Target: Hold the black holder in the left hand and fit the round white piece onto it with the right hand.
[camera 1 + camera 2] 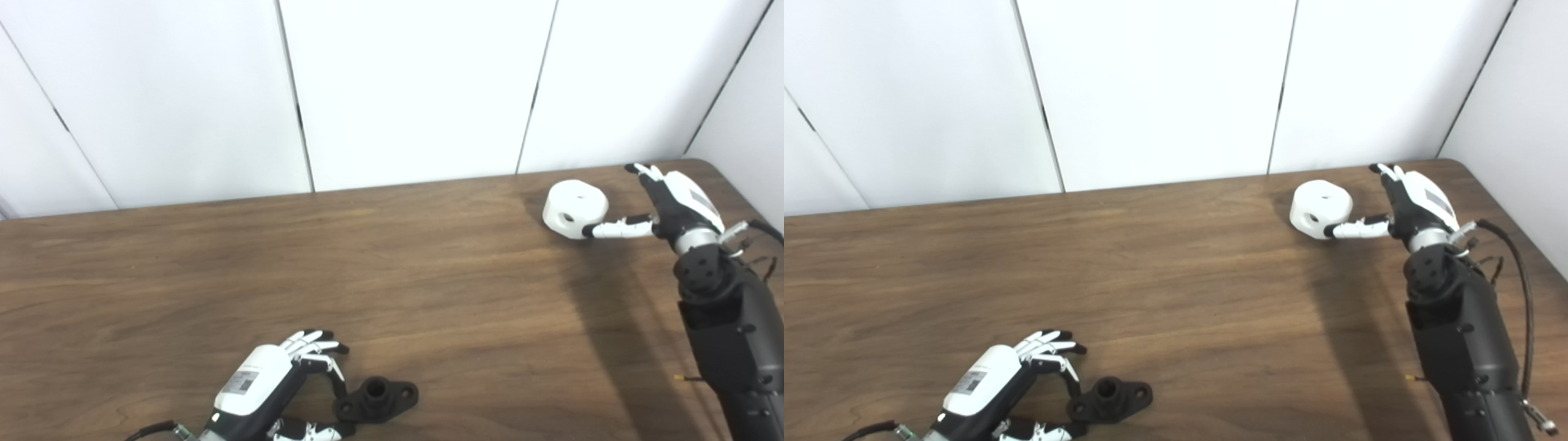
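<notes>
- black holder [376, 400]: bottom centre of frame, lying flat on the wooden table [392, 288]. Short upright tube in the middle, flat flange with a lobe each side, a hole in each lobe. Matte black.
- Handling guess: rigid moulded or printed plastic, light, not fragile. Low and flat, so hard to get under. Pinch the left lobe or the tube wall, and leave the tube mouth free for the mating part.
- left hand [269, 383]: bottom left of frame, right beside the holder. Fingers curled but apart, thumb low along the bottom edge. One fingertip reaches the holder's left lobe; cannot tell if it touches. Not clamped, holder not lifted.
- round white piece [576, 208]: upper right of frame, on the table near the far edge. Squat cylinder, small hole in the top face, larger hole in the side wall facing the camera.
- Handling guess: also rigid, light, smooth sided, so it could skate on the wood if nudged. Grip across the diameter, thumb against fingers, keeping the underside clear.
- right hand [670, 205]: right edge of frame, just beside the piece. Fingers spread wide, thumb stretched out to its lower right edge and seemingly touching, other fingers raised behind. No closure on it yet.
- The two parts sit well apart.
</notes>
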Robot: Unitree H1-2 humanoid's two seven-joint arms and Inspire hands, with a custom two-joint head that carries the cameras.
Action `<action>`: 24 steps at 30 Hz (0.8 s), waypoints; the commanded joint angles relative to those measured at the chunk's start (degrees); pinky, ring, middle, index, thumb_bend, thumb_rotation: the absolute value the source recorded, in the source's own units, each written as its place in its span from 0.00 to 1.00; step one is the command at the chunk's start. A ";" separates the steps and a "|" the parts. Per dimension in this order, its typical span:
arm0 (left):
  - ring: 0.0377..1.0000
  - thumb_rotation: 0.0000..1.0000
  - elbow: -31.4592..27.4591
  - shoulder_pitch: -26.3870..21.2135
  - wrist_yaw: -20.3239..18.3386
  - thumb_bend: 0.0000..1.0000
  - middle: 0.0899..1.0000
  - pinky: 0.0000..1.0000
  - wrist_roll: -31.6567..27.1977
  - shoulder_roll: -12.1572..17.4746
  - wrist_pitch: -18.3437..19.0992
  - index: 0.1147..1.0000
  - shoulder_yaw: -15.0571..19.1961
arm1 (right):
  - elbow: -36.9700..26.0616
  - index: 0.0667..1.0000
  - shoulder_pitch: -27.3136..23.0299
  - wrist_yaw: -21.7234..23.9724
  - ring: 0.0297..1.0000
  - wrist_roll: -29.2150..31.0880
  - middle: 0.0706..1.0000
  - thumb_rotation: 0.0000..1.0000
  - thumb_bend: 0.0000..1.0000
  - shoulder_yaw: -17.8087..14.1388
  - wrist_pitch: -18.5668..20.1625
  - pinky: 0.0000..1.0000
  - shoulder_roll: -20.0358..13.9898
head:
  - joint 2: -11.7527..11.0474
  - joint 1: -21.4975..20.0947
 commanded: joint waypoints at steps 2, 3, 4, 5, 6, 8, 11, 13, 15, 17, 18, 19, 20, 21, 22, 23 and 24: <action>0.92 0.04 5.56 2.22 -4.11 0.52 0.82 0.92 1.55 2.79 4.65 0.42 0.10 | -0.01 0.85 -3.12 -1.06 1.00 -1.60 1.00 0.35 0.87 -0.66 -0.05 1.00 -0.94 | -0.06 -0.22; 0.92 0.04 5.70 2.21 -4.00 0.52 0.82 0.91 1.43 2.82 4.49 0.42 0.10 | 0.37 0.83 -3.33 -1.04 1.00 -1.92 1.00 0.35 0.87 -0.64 -0.05 1.00 -0.96 | -0.06 -0.22; 0.92 0.04 5.76 2.22 -3.93 0.52 0.82 0.91 1.41 2.82 4.49 0.42 0.10 | 0.73 0.83 -3.53 -0.97 1.00 -2.21 1.00 0.35 0.87 -0.67 -0.05 1.00 -0.96 | -0.06 -0.22; 0.92 0.04 5.85 2.22 -3.86 0.52 0.82 0.91 1.55 2.79 4.57 0.42 0.08 | 1.12 0.82 -3.77 -0.93 1.00 -2.45 1.00 0.35 0.86 -0.77 -0.05 1.00 -0.93 | -0.06 -0.22; 0.92 0.04 5.91 2.20 -3.83 0.52 0.82 0.91 1.67 2.78 4.62 0.42 0.04 | 1.42 0.82 -3.97 -0.94 1.00 -2.57 1.00 0.35 0.86 -0.90 -0.05 1.00 -0.87 | -0.06 -0.22; 0.92 0.04 5.98 2.18 -3.90 0.52 0.82 0.91 1.63 2.80 4.65 0.42 -0.02 | 1.91 0.82 -4.30 -1.01 1.00 -2.74 1.00 0.35 0.86 -0.92 -0.05 1.00 -0.88 | -0.08 0.00; 0.92 0.04 5.94 2.17 -3.91 0.52 0.82 0.91 1.33 2.81 4.50 0.42 -0.01 | 2.53 0.81 -4.65 -1.29 1.00 -2.73 1.00 0.35 0.86 -0.64 -0.05 1.00 -1.04 | -0.08 0.00; 0.92 0.04 5.82 2.20 -4.01 0.52 0.82 0.92 1.33 2.75 4.73 0.42 -0.01 | 2.94 0.81 -4.88 -1.51 1.00 -2.60 1.00 0.35 0.87 -0.52 -0.05 1.00 -1.07 | -0.01 0.19; 0.92 0.04 6.17 2.18 -3.67 0.52 0.82 0.91 1.40 2.71 4.42 0.42 -0.06 | 3.30 0.80 -5.13 -1.60 1.00 -2.51 1.00 0.34 0.87 -0.55 -0.05 1.00 -0.93 | -0.01 0.19; 0.92 0.04 6.27 2.16 -3.65 0.52 0.82 0.91 1.41 2.69 4.46 0.42 -0.08 | 3.53 0.79 -5.30 -1.56 1.00 -2.46 1.00 0.33 0.87 -0.53 -0.05 1.00 -0.77 | -0.01 0.19; 0.92 0.04 6.24 2.16 -3.62 0.52 0.82 0.92 1.38 2.69 4.40 0.42 -0.08 | 3.69 0.79 -5.37 -1.64 1.00 -2.40 1.00 0.33 0.87 -0.41 -0.05 1.00 -0.73 | -0.01 0.19; 0.92 0.04 6.23 2.17 -3.60 0.52 0.82 0.91 1.35 2.71 4.33 0.42 -0.09 | 3.81 0.79 -5.41 -1.74 1.00 -2.29 1.00 0.33 0.87 -0.23 -0.06 1.00 -0.68 | -0.01 0.19; 0.92 0.04 6.21 2.17 -3.57 0.52 0.82 0.91 1.35 2.73 4.27 0.42 -0.09 | 3.92 0.79 -5.46 -1.82 1.00 -2.22 1.00 0.33 0.87 -0.07 -0.06 1.00 -0.65 | -0.01 0.19; 0.92 0.04 6.19 2.19 -3.60 0.52 0.82 0.91 1.40 2.77 4.26 0.42 -0.12 | 4.06 0.79 -5.50 -2.03 1.00 -2.08 1.00 0.33 0.87 0.05 -0.06 1.00 -0.54 | -0.04 0.15; 0.92 0.04 6.19 2.21 -3.61 0.52 0.82 0.91 1.41 2.80 4.25 0.42 -0.13 | 4.24 0.79 -5.60 -2.19 1.00 -2.05 1.00 0.33 0.87 0.19 -0.06 1.00 -0.42 | -0.04 0.15; 0.92 0.04 6.11 2.22 -3.69 0.52 0.82 0.91 1.39 2.82 4.32 0.42 -0.13 | 4.48 0.79 -5.76 -2.33 1.00 -2.05 1.00 0.33 0.87 0.32 -0.06 1.00 -0.27 | -0.04 0.15; 0.92 0.04 6.07 2.25 -3.68 0.52 0.82 0.91 1.32 2.82 4.30 0.42 -0.10 | 4.68 0.79 -5.91 -2.40 1.00 -2.06 1.00 0.33 0.87 0.38 -0.06 1.00 -0.10 | -0.07 0.09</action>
